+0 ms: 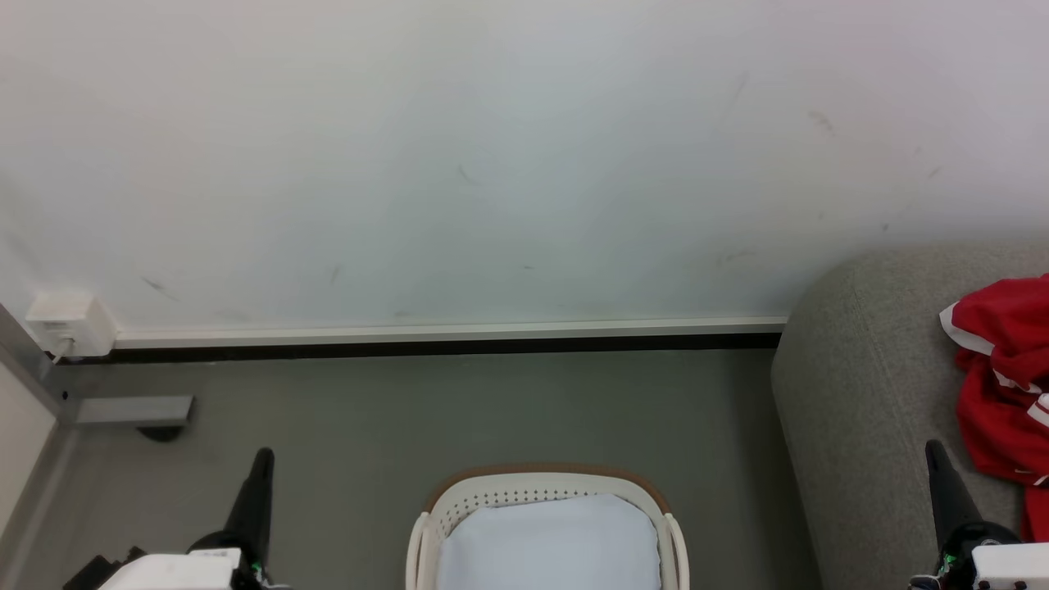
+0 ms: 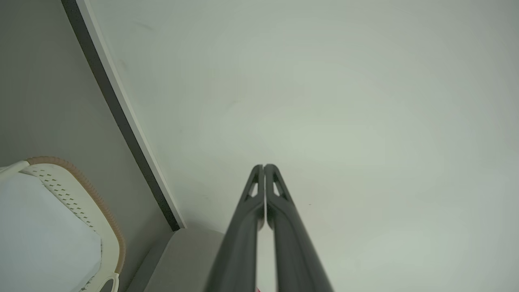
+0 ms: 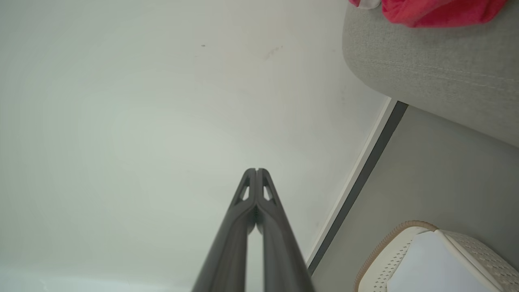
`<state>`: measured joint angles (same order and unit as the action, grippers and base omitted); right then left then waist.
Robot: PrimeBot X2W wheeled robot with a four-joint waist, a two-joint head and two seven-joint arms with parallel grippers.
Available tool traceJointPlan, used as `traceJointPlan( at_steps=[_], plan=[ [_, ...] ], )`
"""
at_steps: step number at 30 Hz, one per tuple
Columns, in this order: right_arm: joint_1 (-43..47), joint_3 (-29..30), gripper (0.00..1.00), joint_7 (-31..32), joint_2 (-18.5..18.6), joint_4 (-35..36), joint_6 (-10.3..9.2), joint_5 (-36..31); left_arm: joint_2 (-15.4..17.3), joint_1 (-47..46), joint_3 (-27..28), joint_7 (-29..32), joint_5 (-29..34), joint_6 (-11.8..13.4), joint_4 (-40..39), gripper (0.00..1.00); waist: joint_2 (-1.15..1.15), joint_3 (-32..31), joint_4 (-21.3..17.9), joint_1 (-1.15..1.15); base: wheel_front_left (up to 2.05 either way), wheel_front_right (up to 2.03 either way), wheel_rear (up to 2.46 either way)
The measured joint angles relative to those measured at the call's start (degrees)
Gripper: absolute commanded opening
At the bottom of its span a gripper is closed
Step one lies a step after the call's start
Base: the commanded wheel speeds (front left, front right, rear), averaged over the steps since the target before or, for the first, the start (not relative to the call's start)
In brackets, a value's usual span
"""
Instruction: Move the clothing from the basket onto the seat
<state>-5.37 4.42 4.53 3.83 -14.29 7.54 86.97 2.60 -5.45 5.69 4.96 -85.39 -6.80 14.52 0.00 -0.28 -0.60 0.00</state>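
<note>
The clothing (image 1: 1001, 385) is seen on the seat (image 1: 860, 410), just right of the right fingers (image 1: 946, 492), pressed together like the left fingers (image 1: 254, 500).

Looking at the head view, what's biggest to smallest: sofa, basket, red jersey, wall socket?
1. sofa
2. basket and jersey: look alike in size and both are cut off by the frame, so unranked
3. socket
</note>
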Motion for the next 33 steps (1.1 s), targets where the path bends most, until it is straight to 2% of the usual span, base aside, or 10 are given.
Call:
traceJointPlan(
  at_steps=[17, 33],
  plan=[
    [-0.4, 1.7, 0.00, 1.5, -0.6, 0.1, 0.00, 5.7, 0.1, -0.5, 0.8, 1.6, -6.6, -0.6, -0.4, 0.00, 0.00, 0.5, 0.6, 0.00, 0.00, 0.00, 0.00],
    [-0.5, 1.8, 0.00, 1.9, -0.7, 0.1, 0.00, 5.8, 0.1, -0.6, 0.9, 1.6, -6.6, -0.6, -0.4, 0.00, 0.00, 0.5, 0.6, 0.00, 0.00, 0.00, 0.00]
  ],
)
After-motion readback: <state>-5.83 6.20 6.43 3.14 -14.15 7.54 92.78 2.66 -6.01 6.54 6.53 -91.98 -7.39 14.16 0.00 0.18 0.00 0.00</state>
